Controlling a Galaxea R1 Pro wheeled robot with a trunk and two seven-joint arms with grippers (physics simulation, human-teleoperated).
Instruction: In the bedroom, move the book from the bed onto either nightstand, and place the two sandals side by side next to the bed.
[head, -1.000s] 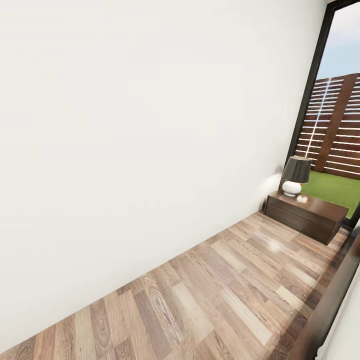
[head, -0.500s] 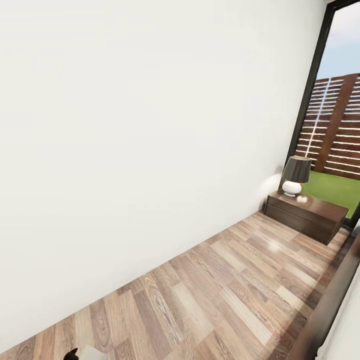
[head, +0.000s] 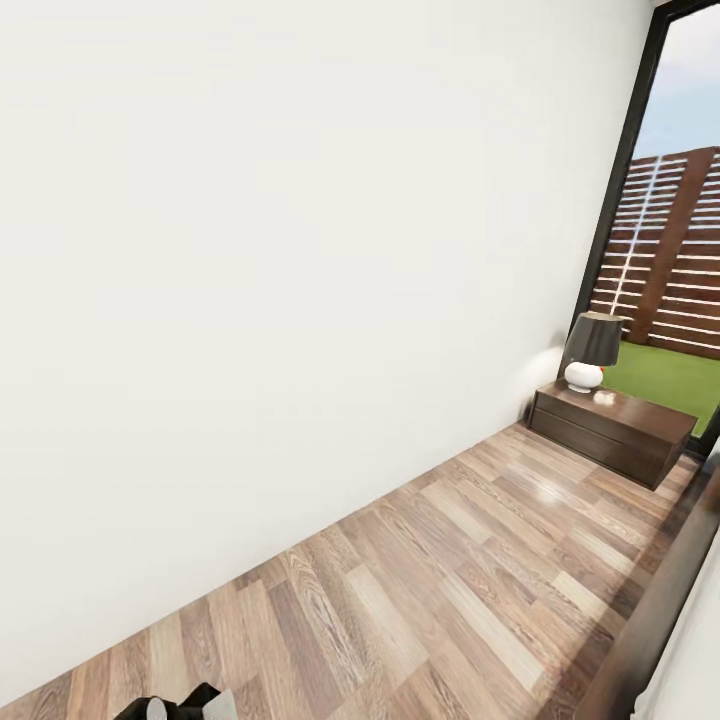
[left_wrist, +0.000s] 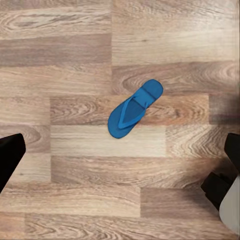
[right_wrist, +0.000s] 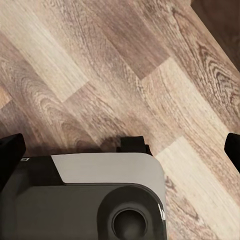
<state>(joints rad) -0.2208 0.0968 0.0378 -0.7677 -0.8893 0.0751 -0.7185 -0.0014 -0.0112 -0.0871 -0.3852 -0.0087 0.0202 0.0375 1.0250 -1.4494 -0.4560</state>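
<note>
In the left wrist view, one bright blue sandal (left_wrist: 134, 109) lies flat and slantwise on the wood-plank floor (left_wrist: 60, 80). My left gripper (left_wrist: 121, 152) hangs above it, open, with its dark fingertips (left_wrist: 10, 156) wide apart at the picture's two sides and nothing between them. My right gripper (right_wrist: 121, 150) is open too, over bare planks and my own grey base (right_wrist: 100, 195). The bed's dark brown base (head: 650, 615) and a sliver of pale mattress (head: 700, 665) show at the head view's lower right. The book and the second sandal are out of view.
A white wall (head: 250, 250) runs along the left. A long low dark nightstand (head: 612, 430) with a black-shaded lamp (head: 592, 350) stands before the tall dark-framed window (head: 680, 200). A part of my left arm (head: 185, 705) pokes into the head view's lower edge.
A black and grey part of my left arm has risen into the head view's lower left edge. The room itself has not shifted.
</note>
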